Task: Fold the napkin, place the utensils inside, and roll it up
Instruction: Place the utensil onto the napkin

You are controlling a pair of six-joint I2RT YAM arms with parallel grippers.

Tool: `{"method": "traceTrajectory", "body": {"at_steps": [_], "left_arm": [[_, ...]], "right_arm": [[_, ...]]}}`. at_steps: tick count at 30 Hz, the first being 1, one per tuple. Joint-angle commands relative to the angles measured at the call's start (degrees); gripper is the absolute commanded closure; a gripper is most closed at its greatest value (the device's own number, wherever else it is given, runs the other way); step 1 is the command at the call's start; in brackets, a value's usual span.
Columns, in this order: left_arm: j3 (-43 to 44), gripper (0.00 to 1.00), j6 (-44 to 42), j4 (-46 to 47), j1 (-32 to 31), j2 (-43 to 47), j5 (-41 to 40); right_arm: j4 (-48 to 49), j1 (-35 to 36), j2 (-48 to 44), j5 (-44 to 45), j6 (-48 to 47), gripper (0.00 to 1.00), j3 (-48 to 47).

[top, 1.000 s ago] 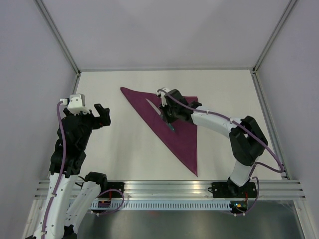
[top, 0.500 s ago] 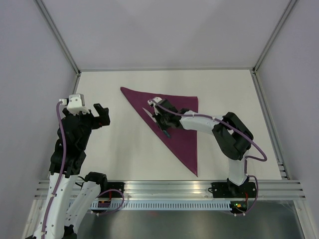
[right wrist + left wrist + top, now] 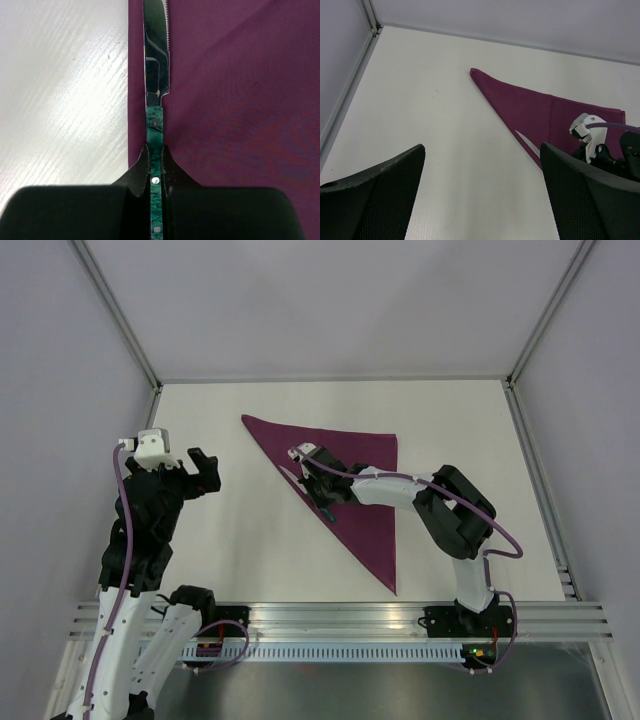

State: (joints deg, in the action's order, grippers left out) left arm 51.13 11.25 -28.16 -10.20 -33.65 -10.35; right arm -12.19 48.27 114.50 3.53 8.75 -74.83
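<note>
White table (image 3: pixel 250 540) between grey walls; purple napkin (image 3: pixel 365 520) folded into a triangle, right gripper (image 3: pixel 156 155) holding a knife (image 3: pixel 156 65).
Right fingers are pinched tight on the knife's green handle. The silvery blade points away from them, right along the napkin's long diagonal edge, bare table just beside it; can't tell if the blade touches the cloth. Left gripper (image 3: pixel 190 472) is spread fully wide, nothing in it, over the table's left side, well apart from the napkin.
</note>
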Motion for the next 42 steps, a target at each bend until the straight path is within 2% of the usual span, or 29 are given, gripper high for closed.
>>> {"method": "traceTrajectory", "body": {"at_steps": [1, 28, 34, 42], "left_arm": [[0.0, 0.00, -2.6, 0.8, 0.3, -0.4, -0.3], [0.0, 0.00, -3.1, 0.8, 0.2, -0.5, 0.4], [0.1, 0.00, -3.1, 0.8, 0.2, -0.7, 0.5], [-0.1, 0.00, -2.9, 1.2, 0.3, -0.3, 1.0]], "right_arm": [[1.4, 0.2, 1.3, 1.1, 1.7, 1.00, -2.1], [1.6, 0.1, 0.7, 2.3, 2.1, 0.99, -1.5], [1.0, 0.1, -0.1, 2.0, 2.2, 0.88, -1.5], [0.3, 0.2, -2.2, 1.7, 1.2, 0.64, -2.5]]}}
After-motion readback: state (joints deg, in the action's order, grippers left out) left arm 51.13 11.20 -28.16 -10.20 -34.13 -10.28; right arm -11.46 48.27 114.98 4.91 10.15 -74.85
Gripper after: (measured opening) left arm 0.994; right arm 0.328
